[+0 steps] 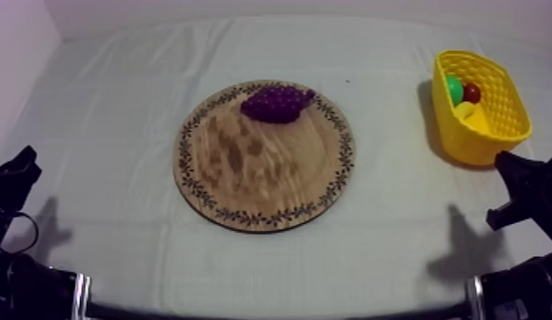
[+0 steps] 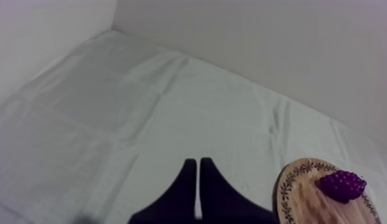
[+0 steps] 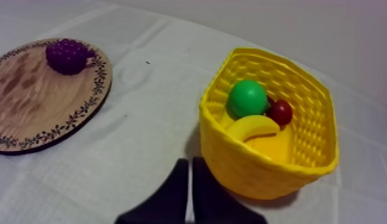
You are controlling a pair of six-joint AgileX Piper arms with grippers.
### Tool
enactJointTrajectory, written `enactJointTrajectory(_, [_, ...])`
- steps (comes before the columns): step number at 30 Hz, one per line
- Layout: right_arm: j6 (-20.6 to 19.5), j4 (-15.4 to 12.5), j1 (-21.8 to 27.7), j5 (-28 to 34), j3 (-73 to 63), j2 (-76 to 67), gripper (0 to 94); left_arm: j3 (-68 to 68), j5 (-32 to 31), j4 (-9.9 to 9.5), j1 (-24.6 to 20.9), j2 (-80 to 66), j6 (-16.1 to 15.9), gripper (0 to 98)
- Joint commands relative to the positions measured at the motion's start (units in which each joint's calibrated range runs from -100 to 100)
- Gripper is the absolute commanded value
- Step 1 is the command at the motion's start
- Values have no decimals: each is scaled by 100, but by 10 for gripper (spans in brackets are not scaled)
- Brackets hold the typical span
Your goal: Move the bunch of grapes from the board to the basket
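A purple bunch of grapes (image 1: 277, 103) lies on the far part of the round wooden board (image 1: 245, 183), near its patterned rim. The same grapes (image 2: 341, 184) (image 3: 67, 56) sit on the board (image 2: 303, 196) (image 3: 28, 101) in both wrist views. The yellow basket (image 1: 500, 123) (image 3: 273, 173) stands at the table's right. My left gripper (image 1: 19, 166) (image 2: 198, 164) rests low at the left, fingers together, shut on nothing, well apart from the board. My right gripper (image 1: 509, 174) (image 3: 189, 164) is shut too, just in front of the basket.
Inside the basket lie a banana (image 1: 470, 115) (image 3: 252, 127), a green ball (image 1: 453, 87) (image 3: 248, 98) and a small red fruit (image 1: 472, 92) (image 3: 280, 112). The grey-white cloth (image 1: 117, 111) covers the table, with walls at the back and left.
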Motion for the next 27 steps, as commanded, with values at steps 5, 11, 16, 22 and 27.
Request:
enactJointTrajectory(5, [2,-2,-1,-1,1,-2,3,-4,-1,1,2,2,1,0])
enactJointTrajectory(11, [2,-2,-1,-1,1,-2,3,-4,-1,1,2,2,1,0])
enactJointTrajectory(16, [9,-2,-36,-1,1,-2,4,-4,-1,1,2,2,1,0])
enactJointTrajectory(22, [-286,0,-388,11,1,-2,4,-4,-1,1,2,2,1,0])
enactJointTrajectory(27, [-799,45,-587,104,-8,-2,5,-4,-1,1,2,2,2,0])
